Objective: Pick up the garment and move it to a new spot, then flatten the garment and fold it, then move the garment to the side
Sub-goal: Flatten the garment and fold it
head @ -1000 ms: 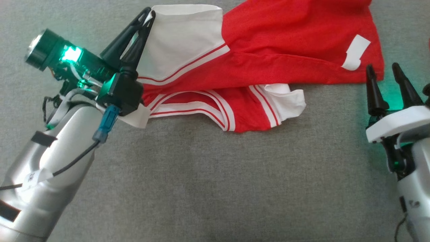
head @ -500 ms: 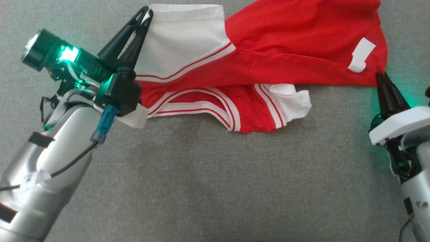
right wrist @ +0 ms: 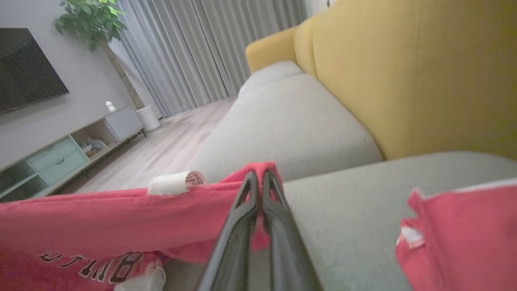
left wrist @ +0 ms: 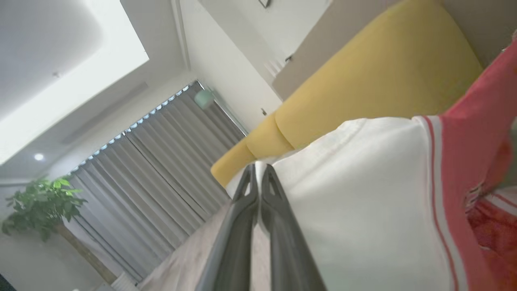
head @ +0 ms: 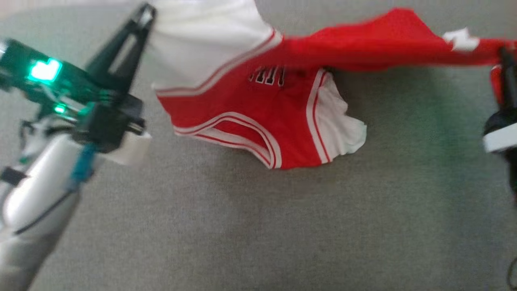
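The garment point(head: 250, 101), a red jersey with white sleeves and striped trim, hangs stretched above the grey cushion point(head: 258, 226). At the upper left my left gripper point(head: 146, 9) is shut on its white sleeve edge. The left wrist view shows the same pinch, the left gripper point(left wrist: 258, 167) closed on white cloth point(left wrist: 355, 202). At the right edge my right gripper point(head: 504, 52) is shut on the red hem corner near a white label point(head: 460, 38). In the right wrist view the right gripper point(right wrist: 258, 174) clamps the red hem point(right wrist: 121, 222). The lower folds lie on the cushion.
Another red cloth point(right wrist: 456, 234) lies on the cushion to the right of my right gripper. A yellow sofa back point(right wrist: 404, 81) rises behind the grey seat point(right wrist: 291, 129). Beyond are grey curtains point(right wrist: 202, 44), a potted plant point(right wrist: 87, 18) and a low cabinet point(right wrist: 52, 157).
My right gripper closed on the garment's red hem corner. Both arms then lifted, so the garment now hangs stretched between them with its lower part still lying on the cushion. The view has shifted and blurred.
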Robot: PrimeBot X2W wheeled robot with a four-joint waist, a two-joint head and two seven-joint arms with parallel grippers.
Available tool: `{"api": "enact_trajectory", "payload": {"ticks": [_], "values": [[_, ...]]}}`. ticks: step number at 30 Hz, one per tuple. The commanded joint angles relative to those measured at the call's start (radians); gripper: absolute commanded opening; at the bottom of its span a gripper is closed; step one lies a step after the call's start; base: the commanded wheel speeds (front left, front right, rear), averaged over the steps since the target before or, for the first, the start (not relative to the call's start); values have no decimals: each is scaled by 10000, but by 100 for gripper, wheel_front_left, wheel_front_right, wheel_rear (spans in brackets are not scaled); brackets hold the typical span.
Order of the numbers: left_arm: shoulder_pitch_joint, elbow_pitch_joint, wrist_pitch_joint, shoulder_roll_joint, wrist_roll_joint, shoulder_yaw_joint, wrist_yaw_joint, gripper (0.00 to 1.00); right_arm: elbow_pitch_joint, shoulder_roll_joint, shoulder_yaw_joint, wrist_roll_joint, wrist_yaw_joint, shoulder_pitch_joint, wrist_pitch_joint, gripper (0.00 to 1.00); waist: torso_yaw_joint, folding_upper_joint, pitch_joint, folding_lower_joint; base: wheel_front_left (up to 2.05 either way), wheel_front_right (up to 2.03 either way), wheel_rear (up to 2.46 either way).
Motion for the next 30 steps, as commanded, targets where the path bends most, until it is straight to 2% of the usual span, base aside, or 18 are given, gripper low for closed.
{"api": "enact_trajectory", "payload": {"ticks": [1,6,9,15,18,22,27,30], "values": [[-446,-498,-94,644,-100,717,5,0,-592,-403,-100,81,-7,-182,129,0,-125,0,-545,1,0,0,0],[-1121,-1623,-226,1548,-223,1353,-291,0,-2062,-968,-915,24,-7,-721,1142,0,-252,0,-1228,1,0,0,0],[-1794,-2176,-175,1902,-370,1728,-518,0,-2705,-1147,-1353,-181,-7,-1308,1753,0,-339,0,-1444,1,0,0,0],[-3769,-2502,-58,2198,-652,1832,-1620,0,-3195,-1162,-1634,-561,-7,-2977,2537,0,-522,0,-1205,1,0,0,0],[-4765,-1807,115,2087,-964,1728,-2030,0,-2880,-1081,-1319,-800,-7,-4011,2681,0,-610,0,-836,1,0,0,0],[-5799,-349,385,1855,-1394,1422,-2302,0,-1957,-826,-568,-1111,-7,-5491,2611,0,-643,0,-158,1,0,0,0],[-7046,1476,76,1501,-1283,1005,-2389,0,-354,-438,303,-1497,-7,-7305,1966,0,-530,0,825,1,0,0,0],[-8033,2392,-219,1061,-1053,1008,-2204,0,490,-392,715,-1687,-7,-8338,1357,0,-399,0,1356,1,0,0,0]]}}
